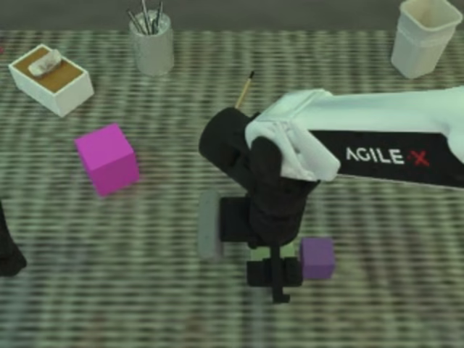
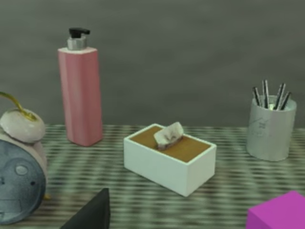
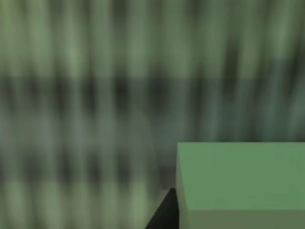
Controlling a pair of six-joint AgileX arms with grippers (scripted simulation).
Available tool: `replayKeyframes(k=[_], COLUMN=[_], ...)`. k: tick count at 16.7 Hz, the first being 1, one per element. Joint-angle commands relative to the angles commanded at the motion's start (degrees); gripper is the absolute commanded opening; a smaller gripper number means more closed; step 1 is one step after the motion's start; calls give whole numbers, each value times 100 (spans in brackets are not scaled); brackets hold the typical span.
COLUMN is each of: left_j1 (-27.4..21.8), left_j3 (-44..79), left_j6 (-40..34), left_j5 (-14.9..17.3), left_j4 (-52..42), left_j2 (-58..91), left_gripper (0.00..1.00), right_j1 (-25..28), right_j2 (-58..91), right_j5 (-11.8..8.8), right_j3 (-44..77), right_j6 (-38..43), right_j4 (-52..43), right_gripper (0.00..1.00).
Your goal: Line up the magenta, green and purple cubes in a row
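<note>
Right tool (image 1: 274, 270) is low over the woven grey-green worktop (image 1: 377, 304), near its front edge. Matte pale lime-green cube (image 1: 273, 252) sits under the tool, mostly hidden by the wrist; the right wrist view shows it close up with one dark fingertip (image 3: 164, 214) at its side. Cannot tell whether the fingers are clamped on it or just beside it.

Small dark violet-purple cube (image 1: 317, 258) is just beside the tool on the right, touching or nearly touching the green one (gap not resolvable).

Large bright magenta-pink cube (image 1: 107, 159) is well apart from the tool, to the left and farther back, alone on the worktop.

Left tool (image 1: 9, 250) is parked at the left edge; fingers not readable.

Farther back: thin yellow pencil (image 1: 243, 90), white tissue box with brown top (image 1: 51, 78), grey pen cup (image 1: 151, 42), white plastic cup (image 1: 423, 35). Left wrist view also shows a pink pump bottle (image 2: 80, 93) and a grey alarm clock (image 2: 19, 174).
</note>
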Motion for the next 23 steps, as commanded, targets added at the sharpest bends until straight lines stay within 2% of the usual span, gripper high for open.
replayKeyframes(k=[6,16,23], left_j1=[0,0,0], left_j3=[0,0,0], left_j6=[0,0,0], left_j5=[0,0,0], left_j4=[0,0,0], left_j2=[0,0,0], left_gripper=[100,100,100], right_j1=[0,-6,26], right_j2=[0,-7,-392], right_j5=[0,0,-5], right_j3=[0,19,848], right_j6=[0,-3,-28], right_j4=[0,-21,-1282], right_gripper=[98,100,100])
